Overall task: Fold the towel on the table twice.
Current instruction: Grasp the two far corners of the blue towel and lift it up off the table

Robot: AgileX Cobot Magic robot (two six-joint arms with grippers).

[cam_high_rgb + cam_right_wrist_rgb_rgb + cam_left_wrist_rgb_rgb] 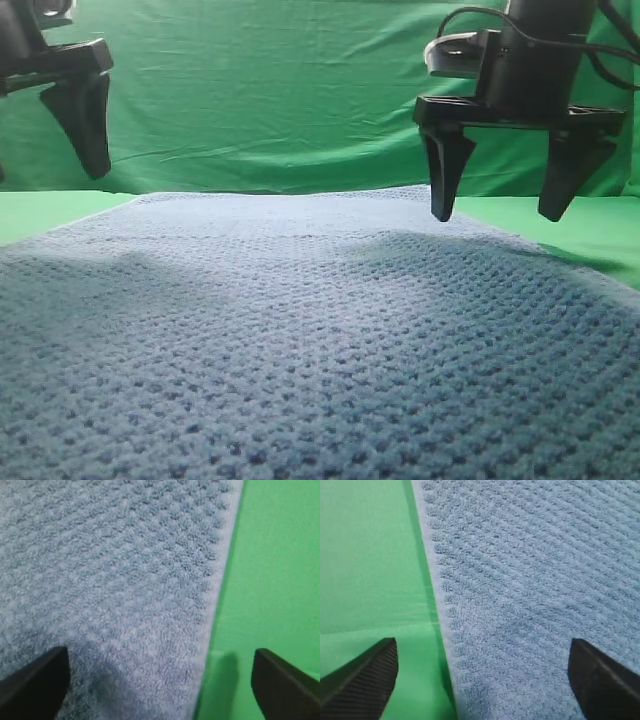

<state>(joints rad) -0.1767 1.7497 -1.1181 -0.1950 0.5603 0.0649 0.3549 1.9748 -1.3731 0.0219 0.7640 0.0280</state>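
Observation:
The blue-grey waffle-knit towel (300, 330) lies flat and spread on the green table (590, 235), filling most of the exterior view. My left gripper (48, 172) hangs open above the towel's far left corner; only one of its fingers (80, 115) shows fully. My right gripper (496, 215) hangs open just above the towel's far right edge. In the left wrist view the open gripper (482, 647) straddles the pale left edge of the towel (530, 580). In the right wrist view the open gripper (161, 652) straddles the right edge of the towel (115, 580). Neither gripper holds anything.
A wrinkled green cloth backdrop (270, 100) hangs behind the table. Bare table shows beside the towel on the left (370, 555) and on the right (280, 580).

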